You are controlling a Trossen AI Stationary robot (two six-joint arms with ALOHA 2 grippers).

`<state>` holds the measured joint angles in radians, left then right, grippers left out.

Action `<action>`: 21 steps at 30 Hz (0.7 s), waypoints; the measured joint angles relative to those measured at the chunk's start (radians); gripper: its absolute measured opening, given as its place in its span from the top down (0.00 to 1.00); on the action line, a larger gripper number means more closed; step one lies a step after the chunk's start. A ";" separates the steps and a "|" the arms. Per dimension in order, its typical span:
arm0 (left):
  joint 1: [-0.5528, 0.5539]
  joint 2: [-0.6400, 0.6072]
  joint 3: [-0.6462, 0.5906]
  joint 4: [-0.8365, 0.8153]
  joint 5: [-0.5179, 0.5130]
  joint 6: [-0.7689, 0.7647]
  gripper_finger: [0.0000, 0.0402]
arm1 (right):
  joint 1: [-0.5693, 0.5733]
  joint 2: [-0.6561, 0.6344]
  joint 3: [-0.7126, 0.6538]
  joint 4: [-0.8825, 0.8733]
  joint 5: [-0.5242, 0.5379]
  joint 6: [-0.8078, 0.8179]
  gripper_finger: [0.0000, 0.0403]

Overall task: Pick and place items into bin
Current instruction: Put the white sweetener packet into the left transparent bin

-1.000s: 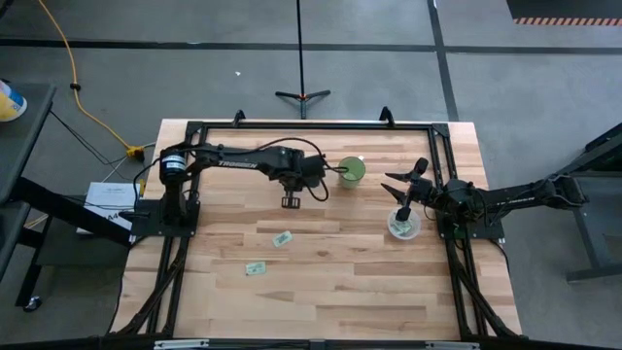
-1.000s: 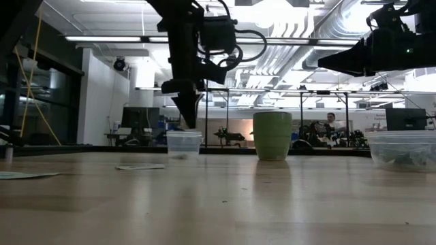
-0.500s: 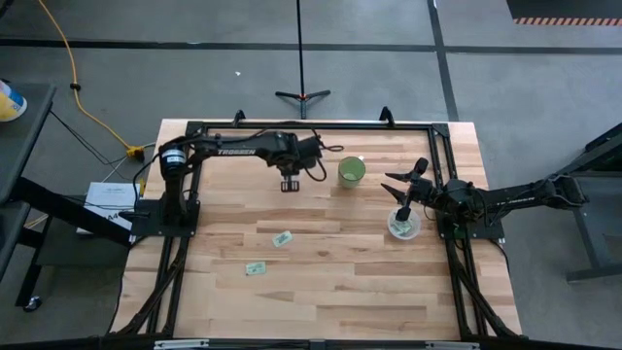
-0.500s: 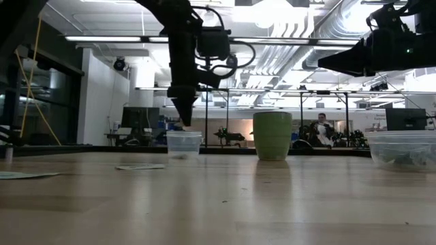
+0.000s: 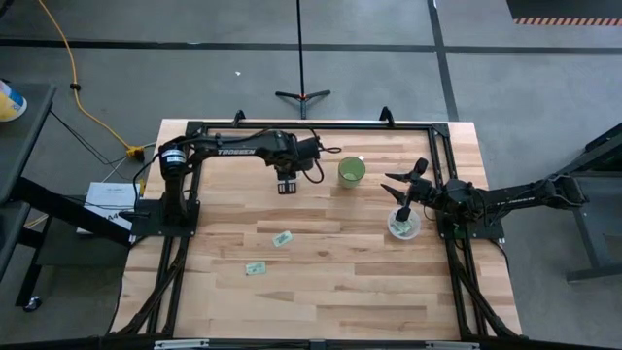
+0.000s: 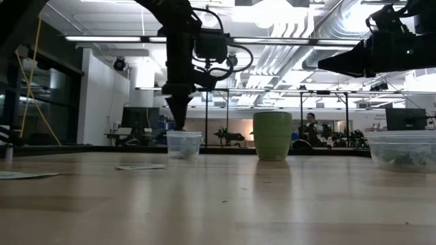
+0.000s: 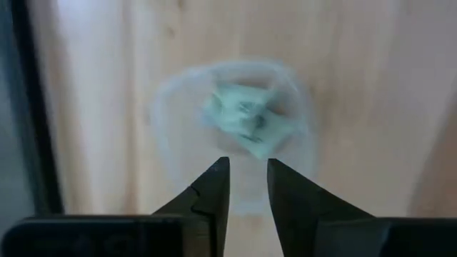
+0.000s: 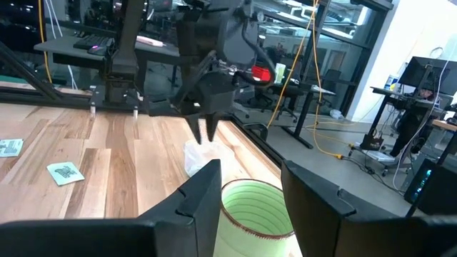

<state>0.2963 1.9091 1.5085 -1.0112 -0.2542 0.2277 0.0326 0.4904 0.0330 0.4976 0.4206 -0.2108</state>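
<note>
A small clear cup point(image 7: 232, 128) holding pale green packets point(image 7: 246, 118) stands near the table's far edge, also seen in the low view point(image 6: 184, 144). My left gripper point(image 7: 248, 178) hangs just above it, pointing down, open, with nothing between its fingers; in the high view point(image 5: 287, 187) it covers the cup. Two more packets point(image 5: 282, 238) point(image 5: 256, 267) lie flat on the table's middle. My right gripper point(image 8: 250, 193) waits open at the right side, level, above a clear tub point(image 5: 403, 227).
A green cup point(image 5: 351, 172) stands upright to the right of the clear cup, between the two grippers. The clear tub at the right holds pale green things point(image 6: 405, 155). A black frame point(image 5: 311, 125) runs along the table's far edge and sides. Bare wood lies toward the near edge.
My left gripper has swung toward the table's far edge, away from the green cup, and now stands right over the clear cup. The cup shows more pale green inside than a second ago.
</note>
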 joint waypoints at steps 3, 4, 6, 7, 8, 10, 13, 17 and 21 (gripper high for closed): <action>-0.007 0.000 0.000 -0.045 0.071 -0.017 0.67 | 0.000 0.000 0.000 0.000 0.000 0.000 0.65; -0.011 0.000 0.000 -0.062 0.096 -0.038 0.67 | 0.000 0.000 0.000 0.000 0.000 0.000 0.65; -0.021 0.000 0.000 -0.092 0.144 -0.080 0.67 | 0.000 0.000 0.000 0.000 0.000 0.000 0.65; -0.028 0.000 0.000 -0.108 0.162 -0.099 0.67 | 0.000 0.000 0.000 0.000 0.000 0.000 0.65; -0.038 0.000 0.000 -0.126 0.179 -0.121 0.67 | 0.000 0.000 0.000 0.000 -0.002 0.000 0.65; -0.065 0.000 -0.001 -0.145 0.202 -0.169 0.67 | 0.000 0.000 0.000 0.000 -0.008 0.000 0.65; -0.116 0.000 -0.001 -0.149 0.218 -0.235 0.67 | 0.000 0.000 0.000 -0.001 -0.011 0.000 0.65; -0.194 0.000 -0.001 -0.129 0.231 -0.289 0.67 | 0.000 0.000 0.000 -0.016 -0.011 0.000 0.65; -0.277 0.000 -0.001 -0.067 0.245 -0.311 0.67 | 0.000 0.000 0.000 -0.071 -0.011 0.019 0.65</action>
<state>0.0190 1.9087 1.5078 -1.0783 -0.0088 -0.0834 0.0326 0.4904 0.0326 0.4268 0.4095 -0.1915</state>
